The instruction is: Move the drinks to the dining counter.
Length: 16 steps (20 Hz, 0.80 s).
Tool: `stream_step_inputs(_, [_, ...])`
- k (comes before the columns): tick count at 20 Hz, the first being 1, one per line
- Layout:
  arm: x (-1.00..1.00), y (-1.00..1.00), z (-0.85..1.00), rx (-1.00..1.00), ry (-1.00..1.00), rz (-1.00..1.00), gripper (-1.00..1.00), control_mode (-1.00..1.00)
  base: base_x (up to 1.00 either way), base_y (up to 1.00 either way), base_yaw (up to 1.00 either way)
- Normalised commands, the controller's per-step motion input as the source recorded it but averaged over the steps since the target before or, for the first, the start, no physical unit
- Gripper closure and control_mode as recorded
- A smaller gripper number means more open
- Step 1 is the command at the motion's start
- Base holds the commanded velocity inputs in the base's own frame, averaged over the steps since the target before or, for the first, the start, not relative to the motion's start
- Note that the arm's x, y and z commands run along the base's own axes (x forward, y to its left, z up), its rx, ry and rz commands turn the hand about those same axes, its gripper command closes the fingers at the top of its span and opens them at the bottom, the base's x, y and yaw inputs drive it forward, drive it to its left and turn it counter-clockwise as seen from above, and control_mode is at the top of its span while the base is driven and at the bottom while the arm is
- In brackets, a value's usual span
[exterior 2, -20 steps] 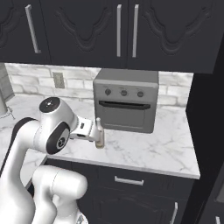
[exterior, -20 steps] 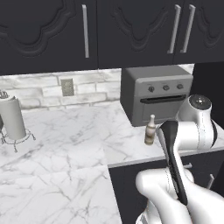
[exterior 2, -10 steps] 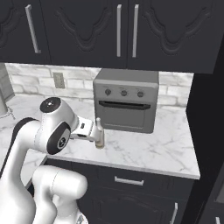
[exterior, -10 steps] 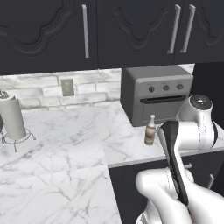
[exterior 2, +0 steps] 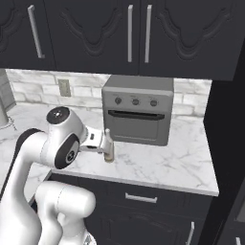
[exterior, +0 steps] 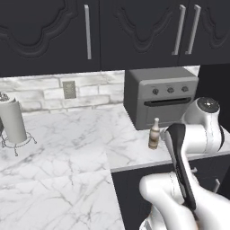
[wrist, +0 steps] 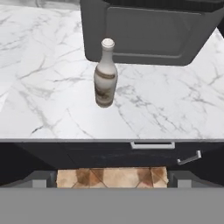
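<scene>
A cream-beige bottle (wrist: 105, 75) with a white cap, one of the drinks, stands upright on the marble worktop (wrist: 175, 113), just in front of the toaster oven's left corner. This bottle (exterior: 154, 134) shows in both base views (exterior 2: 109, 149). My gripper (wrist: 111, 180) is open, its two fingertips (wrist: 38, 179) spread wide with nothing between them. It hangs off the worktop's front edge, higher than the bottle and short of it, pointing at it. The white hand (exterior 2: 97, 140) sits just left of the bottle in the right base view. The dining counter is out of view.
A grey toaster oven (exterior 2: 139, 115) stands against the wall behind the bottle. A paper towel holder (exterior: 13, 123) is far left on the worktop. Dark upper cabinets (exterior: 134, 31) hang overhead. A tall dark panel (exterior 2: 229, 143) bounds the right side. Drawers with silver handles (wrist: 152, 145) sit below the edge.
</scene>
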Motion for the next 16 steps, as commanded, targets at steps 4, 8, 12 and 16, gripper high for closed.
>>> stream_step_inputs(4, [0.26,0.09,0.0,0.0,0.01,0.3,-1.0,-1.0,0.0,0.0,0.0])
stream_step_inputs(8, [0.06,0.11,0.0,-0.04,0.06,0.18,-1.0,-1.0,0.0,0.0,0.0])
stream_step_inputs(12, [0.48,0.02,0.0,-0.01,-0.07,-0.1,-1.0,-1.0,0.0,0.0,0.0])
stream_step_inputs(16, [0.38,0.0,-0.01,0.05,-0.14,-0.25,-1.0,-1.0,0.0,0.0,0.0])
